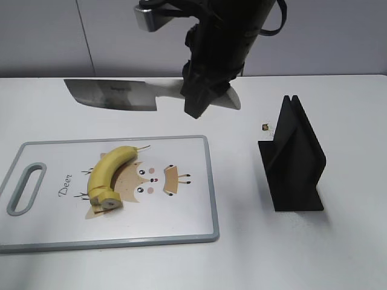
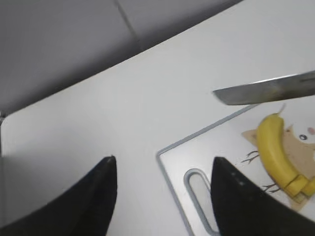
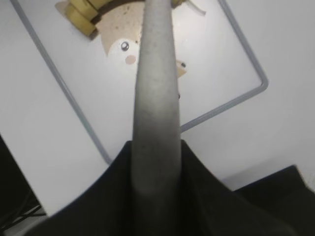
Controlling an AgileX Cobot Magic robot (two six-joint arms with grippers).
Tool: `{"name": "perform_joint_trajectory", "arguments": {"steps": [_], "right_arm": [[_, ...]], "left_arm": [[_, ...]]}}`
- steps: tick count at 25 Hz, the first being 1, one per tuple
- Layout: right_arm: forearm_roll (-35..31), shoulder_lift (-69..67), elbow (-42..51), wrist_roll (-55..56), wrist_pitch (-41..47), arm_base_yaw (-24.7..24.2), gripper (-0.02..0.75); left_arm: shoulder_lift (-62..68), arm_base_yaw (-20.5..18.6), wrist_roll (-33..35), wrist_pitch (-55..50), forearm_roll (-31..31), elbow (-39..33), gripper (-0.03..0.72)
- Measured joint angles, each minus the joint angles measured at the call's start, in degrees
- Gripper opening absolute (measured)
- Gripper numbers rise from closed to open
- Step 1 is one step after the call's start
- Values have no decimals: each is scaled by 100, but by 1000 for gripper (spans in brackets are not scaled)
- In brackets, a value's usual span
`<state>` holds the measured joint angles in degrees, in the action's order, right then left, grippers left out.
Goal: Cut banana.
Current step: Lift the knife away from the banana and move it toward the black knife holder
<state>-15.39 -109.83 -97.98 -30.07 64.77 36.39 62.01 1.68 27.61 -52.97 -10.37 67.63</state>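
The yellow banana (image 1: 109, 172) lies on the white cutting board (image 1: 193, 223), cut grey end toward the front, thin stem toward the back. It also shows in the left wrist view (image 2: 275, 152) and partly in the right wrist view (image 3: 83, 14). My right gripper (image 1: 202, 99) is shut on the handle of a cleaver knife (image 1: 115, 95), holding it in the air behind the board, blade pointing left. The knife handle (image 3: 155, 98) runs up the middle of the right wrist view. My left gripper (image 2: 162, 172) is open and empty above the table left of the board's handle slot; the knife blade (image 2: 266, 91) shows there.
A black knife stand (image 1: 293, 160) stands on the table to the right of the board. A small brown bit (image 1: 265, 127) lies on the table behind it. The board's handle slot (image 1: 25, 187) is at its left end. The table's back edge meets a grey wall.
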Motion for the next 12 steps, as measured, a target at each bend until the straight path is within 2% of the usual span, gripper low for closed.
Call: {"name": "perform_joint_trajectory", "arguments": {"steps": [2, 4, 9, 12], "right_arm": [[16, 0, 0, 452, 316, 0, 162], [19, 12, 0, 868, 474, 0, 162], [-36, 265, 0, 1921, 506, 0, 162], [-68, 581, 32, 2552, 512, 0, 162]], "left_arm": [[-37, -240, -373, -291, 132, 165, 588], [-155, -247, -526, -454, 165, 170, 588], [-816, 237, -615, -462, 353, -324, 588], [-1282, 288, -843, -461, 441, -792, 588]]}}
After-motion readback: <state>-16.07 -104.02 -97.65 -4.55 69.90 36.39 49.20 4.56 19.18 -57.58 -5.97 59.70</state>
